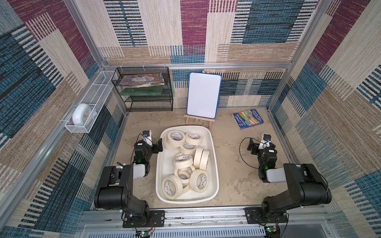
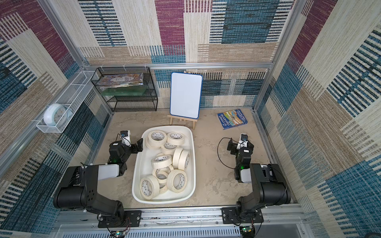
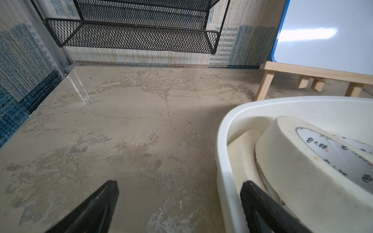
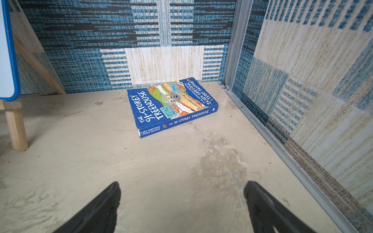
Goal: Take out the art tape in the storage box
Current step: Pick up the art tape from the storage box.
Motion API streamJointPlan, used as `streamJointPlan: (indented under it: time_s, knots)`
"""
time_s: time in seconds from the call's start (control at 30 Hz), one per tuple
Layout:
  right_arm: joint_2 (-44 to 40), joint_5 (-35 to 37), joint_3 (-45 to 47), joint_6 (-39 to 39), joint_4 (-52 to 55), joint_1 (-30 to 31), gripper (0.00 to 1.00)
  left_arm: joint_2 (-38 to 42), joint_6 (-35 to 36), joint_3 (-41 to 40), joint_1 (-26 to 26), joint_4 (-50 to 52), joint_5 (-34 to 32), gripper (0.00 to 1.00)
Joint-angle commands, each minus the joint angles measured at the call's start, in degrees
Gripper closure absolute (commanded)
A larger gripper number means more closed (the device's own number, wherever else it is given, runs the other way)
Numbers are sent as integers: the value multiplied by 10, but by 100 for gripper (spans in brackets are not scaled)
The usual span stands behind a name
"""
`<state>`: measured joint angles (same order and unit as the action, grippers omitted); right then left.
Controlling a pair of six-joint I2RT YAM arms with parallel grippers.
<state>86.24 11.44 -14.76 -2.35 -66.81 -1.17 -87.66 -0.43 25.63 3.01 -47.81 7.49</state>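
Cream rolls, all in the tub. The art tape [image 1: 199, 157], roughly a dozen rings, sits heaped inside the storage box [image 1: 165, 169] at table centre. No roll lies on the table [image 1: 237, 181] in either top view. Judged progress: nothing taken out yet, the whole pile is left.

Box: long axis runs 12 to 6 o'clock, open side up. Rolls point every way. The cluster at the 12 o'clock end lies flat or nearly so, cores up. Two by the 3 o'clock wall stand on edge, side by side, cores facing about 3 and 9. Two at the 6 o'clock end lean on their neighbours, cores partly up.

Left gripper [image 3: 179, 184]: claw spread wide, empty, at the box's 10 o'clock corner. Wrist view puts one finger over the rim above a roll, the other over bare table. Touching rim or tape? Cannot tell.

Right gripper [image 4: 182, 184]: claw spread wide, empty, well apart from the box at 3 o'clock, aimed toward a blue book [image 4: 171, 107] near 1 o'clock.
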Motion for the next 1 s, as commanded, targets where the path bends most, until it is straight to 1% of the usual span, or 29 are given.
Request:
streamJointPlan:
  time_s: [0.0, 0.07, 0.13, 0.17, 0.23, 0.27, 0.33, 0.47, 0.53, 0.6, 0.67, 0.73, 0.8, 0.87, 0.9, 0.97]
  knots:
    - [-2, -3, 1, -4, -7, 0, 1, -1, 14, -1, 0, 47, -12, 0]
    - [-5, -2, 5, -2, -11, 1, 1, 6, 7, 5, 0, 60, -33, 0]
    - [-9, -3, 2, 1, -8, 3, 1, 32, 2, 38, 0, 147, -50, 0]
    - [-21, -3, -8, 4, 19, 6, 1, 48, 3, 57, 0, 199, -54, 0]
    - [-56, 13, -58, 13, 122, 16, 1, 81, 1, 73, -4, 238, -73, 0]
    - [-80, 13, -102, 16, 207, 18, 1, 100, -3, 78, -9, 257, -87, 0]
    - [-110, 17, -165, 7, 317, 23, 1, 142, -11, 94, -23, 308, -127, 0]
    - [-150, 43, -262, -27, 505, 51, 1, 218, -11, 153, -84, 425, -201, 3]
    - [-153, 46, -309, -46, 605, 72, 1, 227, -12, 193, -122, 481, -214, 4]
    - [-148, 43, -355, -55, 687, 105, 1, 212, -15, 245, -157, 546, -206, 5]
    - [-139, 39, -387, -53, 745, 141, 1, 179, -27, 300, -181, 618, -196, 5]
    - [-131, 35, -409, -52, 786, 175, 1, 143, -35, 346, -200, 678, -177, 7]
    - [-123, 20, -422, -60, 820, 198, 1, 105, -39, 376, -210, 707, -150, 10]
    - [-117, -4, -430, -70, 844, 210, 1, 68, -45, 401, -211, 732, -122, 16]
    - [-115, -15, -433, -77, 854, 215, 1, 49, -50, 414, -211, 747, -120, 18]
    - [-111, -39, -437, -85, 870, 222, 0, 17, -54, 438, -211, 774, -118, 27]
